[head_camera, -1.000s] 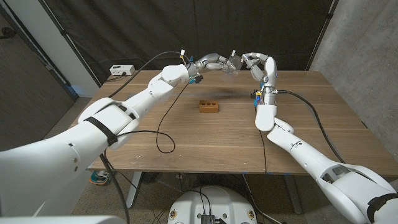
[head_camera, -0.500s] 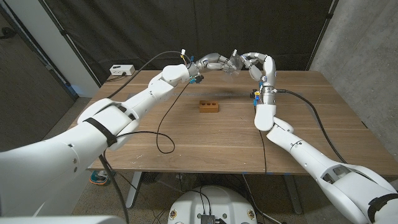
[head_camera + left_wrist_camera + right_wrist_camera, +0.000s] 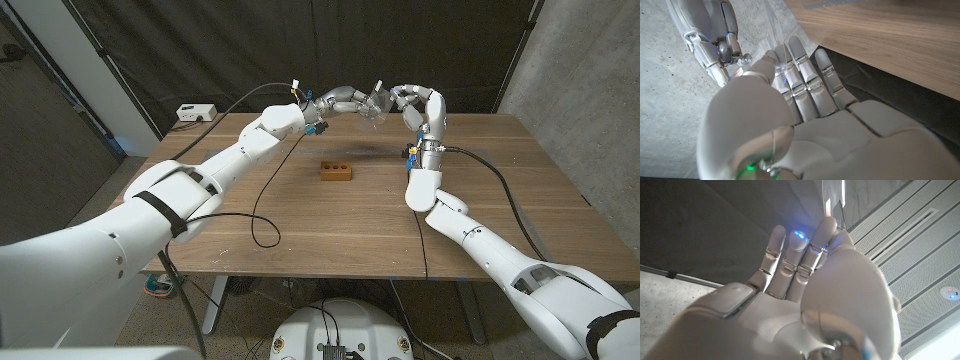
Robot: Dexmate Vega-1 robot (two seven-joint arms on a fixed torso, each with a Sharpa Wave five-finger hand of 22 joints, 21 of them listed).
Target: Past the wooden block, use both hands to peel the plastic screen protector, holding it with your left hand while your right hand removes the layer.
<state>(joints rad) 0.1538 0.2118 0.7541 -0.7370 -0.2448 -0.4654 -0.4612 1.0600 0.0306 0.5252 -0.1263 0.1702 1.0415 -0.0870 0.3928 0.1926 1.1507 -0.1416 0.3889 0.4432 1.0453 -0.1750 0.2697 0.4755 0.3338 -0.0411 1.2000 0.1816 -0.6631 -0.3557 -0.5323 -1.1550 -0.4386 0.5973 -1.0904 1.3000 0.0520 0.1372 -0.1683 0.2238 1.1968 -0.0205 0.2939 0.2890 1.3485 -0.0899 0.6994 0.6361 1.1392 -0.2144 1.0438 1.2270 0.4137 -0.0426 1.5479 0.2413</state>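
**Both hands hold the protector aloft, peel under way**

In the upper middle of the head view, the fingers of the left hand (image 3: 345,100) and the right hand (image 3: 408,100) meet on a small clear protector (image 3: 376,103), held in the air above the far part of the table. The left wrist view shows the left fingers (image 3: 799,75) lying against the see-through sheet, thumb closed over it. The right wrist view shows the right fingertips (image 3: 826,230) pinching a thin, glinting edge of film. Whether the layer has begun to part cannot be told; judging by the grips, the pull-away looks mostly left to do.

The protector is thin, glossy, flexible plastic, slightly crumpled. The hands are smooth white shells with grey metallic segments. Below them, at frame centre, a small brown rectangular block (image 3: 335,171) with dark holes sits on the matte wood-grain table (image 3: 500,200).
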